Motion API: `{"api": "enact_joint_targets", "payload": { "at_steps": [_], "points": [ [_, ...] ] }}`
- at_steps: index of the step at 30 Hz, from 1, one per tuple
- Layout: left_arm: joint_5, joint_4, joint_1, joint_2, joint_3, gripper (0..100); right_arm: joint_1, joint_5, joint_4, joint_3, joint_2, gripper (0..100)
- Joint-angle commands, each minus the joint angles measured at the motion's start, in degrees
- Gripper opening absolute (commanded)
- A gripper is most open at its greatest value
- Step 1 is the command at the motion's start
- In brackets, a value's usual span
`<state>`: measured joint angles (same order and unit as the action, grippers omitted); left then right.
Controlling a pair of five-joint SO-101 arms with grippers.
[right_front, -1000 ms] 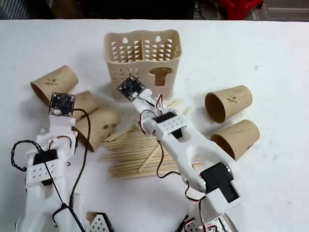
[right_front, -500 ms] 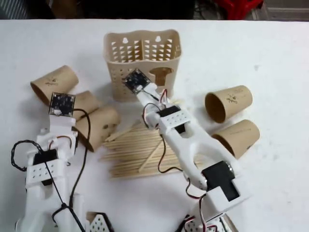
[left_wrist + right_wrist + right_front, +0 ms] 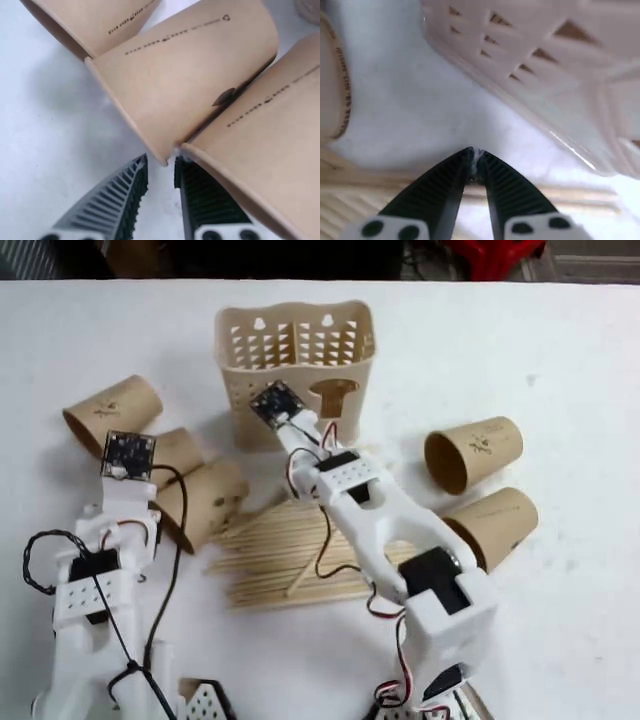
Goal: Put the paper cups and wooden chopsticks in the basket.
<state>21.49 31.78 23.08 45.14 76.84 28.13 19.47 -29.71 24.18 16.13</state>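
Observation:
A beige slotted basket (image 3: 295, 360) stands upright at the back of the table. Three paper cups lie on their sides at the left (image 3: 113, 410), (image 3: 175, 452), (image 3: 205, 502), and two more at the right (image 3: 473, 453), (image 3: 490, 525). A pile of wooden chopsticks (image 3: 270, 560) lies in front of the basket. My left gripper (image 3: 160, 164) is open by a narrow gap, its tips at the rim of the middle left cup (image 3: 185, 85). My right gripper (image 3: 474, 153) is shut, low over the table beside the basket wall (image 3: 545, 75), with a chopstick (image 3: 580, 192) lying just behind its fingers.
The left arm (image 3: 105, 550) stands at the front left, the right arm (image 3: 380, 530) stretches over the chopstick pile toward the basket. White table (image 3: 560, 360) lies open at the back right and far left.
The right arm has shifted only slightly, its gripper still at the foot of the basket. The left arm and the cups have not moved.

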Motion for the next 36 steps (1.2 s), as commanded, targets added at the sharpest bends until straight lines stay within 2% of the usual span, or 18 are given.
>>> {"api": "enact_joint_targets", "payload": {
  "at_steps": [1,6,11,13,20,26,32,36],
  "points": [
    [0.4,-1.4,0.2,2.2,-0.3,11,-0.1,-0.4,-4.8,-3.4,-0.9,1.7],
    [0.4,-1.4,0.2,2.2,-0.3,11,-3.0,-0.4,-12.6,-3.2,-3.9,1.7],
    [0.4,-1.4,0.2,2.2,-0.3,11,-7.4,0.8,-15.9,-3.1,-4.8,1.7],
    [0.4,-1.4,0.2,2.2,-0.3,11,-7.6,2.8,-17.5,-3.1,-4.8,1.7],
    [0.4,-1.4,0.2,2.2,-0.3,11,-6.7,1.8,-18.2,-3.0,-7.7,1.7],
    [0.4,-1.4,0.2,2.2,-0.3,11,-5.4,-10.1,-24.1,-1.2,-16.6,1.7],
    [0.4,-1.4,0.2,2.2,-0.3,11,-5.9,-26.5,-24.7,1.2,-18.5,2.3],
    [0.4,-1.3,0.2,2.2,-0.3,11,-6.6,-32.7,-24.7,1.1,-16.0,10.6]
  ]
}}
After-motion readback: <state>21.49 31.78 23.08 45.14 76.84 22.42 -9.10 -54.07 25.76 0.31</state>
